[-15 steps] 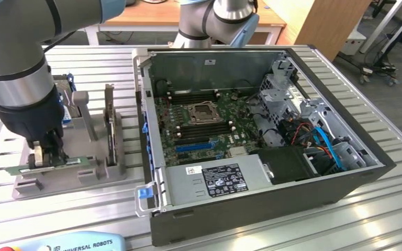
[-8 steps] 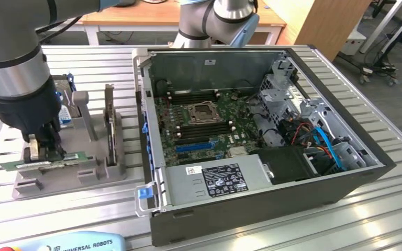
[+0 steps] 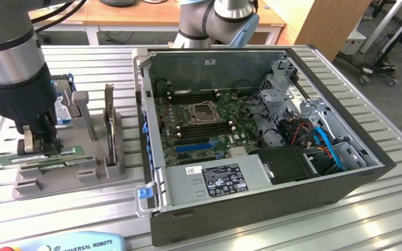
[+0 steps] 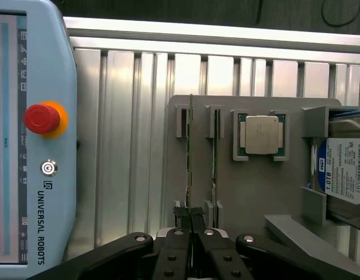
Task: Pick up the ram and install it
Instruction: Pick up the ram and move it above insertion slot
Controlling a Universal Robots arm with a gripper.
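On the exterior view's left side of a slatted aluminium desk (image 3: 389, 209), a black robot gripper (image 4: 192, 219) has its fingers (image 4: 181, 236) pinched near the middle of the ram (image 4: 191, 163), a long thin green circuit-board stick held edge-up above a grey plastic holder (image 4: 255, 192) beside its twin stick (image 4: 215, 157). Grasping looks done; carrying it over and seating it on the green motherboard (image 3: 180, 136) inside the open black computer case (image 3: 257, 201) remain
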